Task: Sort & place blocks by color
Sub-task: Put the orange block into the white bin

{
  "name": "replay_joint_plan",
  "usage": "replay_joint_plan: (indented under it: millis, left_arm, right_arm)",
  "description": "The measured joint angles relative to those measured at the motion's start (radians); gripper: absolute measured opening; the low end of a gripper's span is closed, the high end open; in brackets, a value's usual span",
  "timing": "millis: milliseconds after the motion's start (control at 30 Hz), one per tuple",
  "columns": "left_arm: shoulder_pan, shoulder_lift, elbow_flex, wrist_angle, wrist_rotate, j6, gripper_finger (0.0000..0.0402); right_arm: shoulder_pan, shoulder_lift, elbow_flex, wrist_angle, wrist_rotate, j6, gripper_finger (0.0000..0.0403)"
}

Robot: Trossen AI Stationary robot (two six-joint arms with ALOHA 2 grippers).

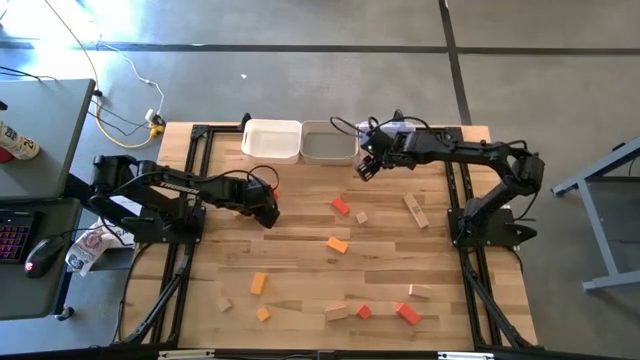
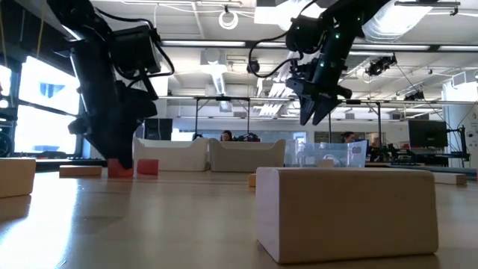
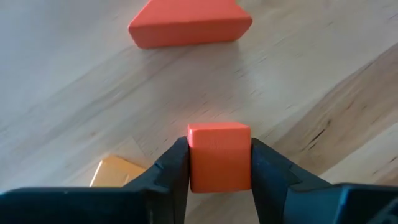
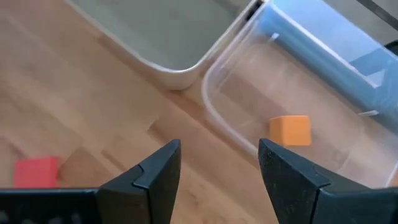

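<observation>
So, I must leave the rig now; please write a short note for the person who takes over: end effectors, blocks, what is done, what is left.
Left end effector: shut on a red cube, low at the table's left-centre.
Right end effector: open and empty, over the table just in front of the clear bin at the far edge.
Done: one orange cube lies in the clear bin. The grey bin and white bin look empty, as far as their insides show.
Left: the held cube still needs a bin. About a dozen blocks remain loose on the table, among them a red wedge near the left end effector and pale, orange and red ones nearer the front edge.
</observation>
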Motion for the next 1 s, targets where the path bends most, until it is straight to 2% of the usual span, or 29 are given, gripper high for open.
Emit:
replay_joint_plan:
  millis: [367,600,1000]
  left_arm:
    - [-0.001,-0.027,0.0,0.02,-0.011,0.026,0.0106]
    - [0.006,-0.123,0.0,0.041,-0.018,0.043,0.0109]
    - [0.191,-0.329,0.0,0.148,-0.033,0.218,0.0111]
  right_arm:
    - [0.103,0.0,0.0,-0.009,0.002,0.009,0.0201]
    - [0.141,0.0,0.0,-0.009,0.02,0.034,0.0201]
    - [0.143,0.0,0.0,-0.01,-0.05,0.035,0.0201]
